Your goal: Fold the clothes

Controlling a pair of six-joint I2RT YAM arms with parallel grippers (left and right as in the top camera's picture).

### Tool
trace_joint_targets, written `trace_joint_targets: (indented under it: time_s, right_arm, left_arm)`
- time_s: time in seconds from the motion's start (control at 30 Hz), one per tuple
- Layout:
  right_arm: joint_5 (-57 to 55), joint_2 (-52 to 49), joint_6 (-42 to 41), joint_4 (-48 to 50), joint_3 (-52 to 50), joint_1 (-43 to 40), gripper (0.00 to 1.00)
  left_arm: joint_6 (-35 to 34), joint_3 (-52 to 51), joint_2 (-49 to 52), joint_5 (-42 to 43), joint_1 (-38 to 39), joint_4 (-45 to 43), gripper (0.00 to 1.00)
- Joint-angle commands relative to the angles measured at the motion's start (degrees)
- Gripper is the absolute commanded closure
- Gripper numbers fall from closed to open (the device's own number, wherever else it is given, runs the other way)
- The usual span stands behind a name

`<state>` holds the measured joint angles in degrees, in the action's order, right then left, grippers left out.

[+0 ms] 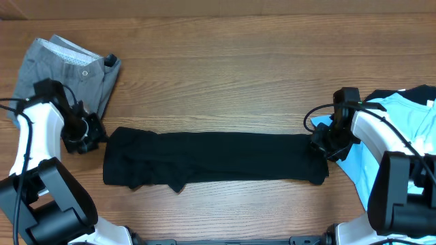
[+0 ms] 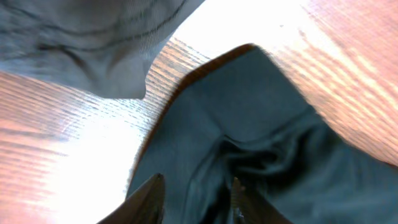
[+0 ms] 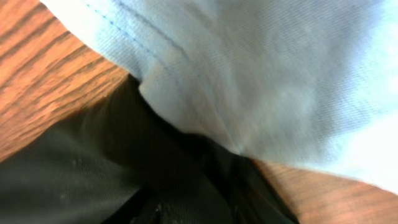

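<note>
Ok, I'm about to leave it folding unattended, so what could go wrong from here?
The light blue garment seems to overlap the right end of the black garment, where the right claw sits; a pinch could catch both. The grey shorts lie close beside the left claw; a sweep might drag them. The black garment's left end is rumpled, so the fold may come out uneven.

A black garment [image 1: 211,158], grey shorts [image 1: 68,71] with a speckled waistband [image 1: 65,49], light-blue cloth [image 1: 414,112], brown wood-grain table [image 1: 225,68].
</note>
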<state>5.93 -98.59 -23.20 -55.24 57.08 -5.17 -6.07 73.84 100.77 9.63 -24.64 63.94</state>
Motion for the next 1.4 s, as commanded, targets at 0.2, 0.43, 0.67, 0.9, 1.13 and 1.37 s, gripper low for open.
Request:
trace_joint_targets:
  time_s: [0.2, 0.43, 0.67, 0.9, 1.13, 1.37]
  right_arm:
    - [0.20, 12.70, 0.74, -5.84, 7.17, -0.17, 0.46]
    - [0.59, 14.91, 0.76, -7.10, 7.17, -0.17, 0.38]
    - [1.49, 14.91, 0.74, -8.09, 7.17, -0.17, 0.37]
    - [1.66, 14.86, 0.72, -7.87, 7.08, -0.17, 0.26]
    - [3.41, 12.76, 1.18, -5.79, 6.10, -0.15, 0.24]
    - [10.86, 9.64, 0.72, 3.58, 1.73, -0.15, 0.72]
  left_arm:
    - [7.91, 12.35, -1.31, 14.36, 1.79, 12.22, 0.60]
    - [10.03, 4.26, -1.31, 15.19, 14.45, 9.38, 0.73]
    - [-3.37, -13.38, -1.01, 6.01, 24.65, -13.57, 0.96]
    - [-8.79, -19.56, -0.98, -9.81, 20.90, -19.56, 0.96]
    - [-4.04, -18.38, -1.03, -3.69, 10.97, -19.91, 0.96]
    - [-2.69, -18.38, -1.03, 0.52, 11.19, -20.48, 0.91]
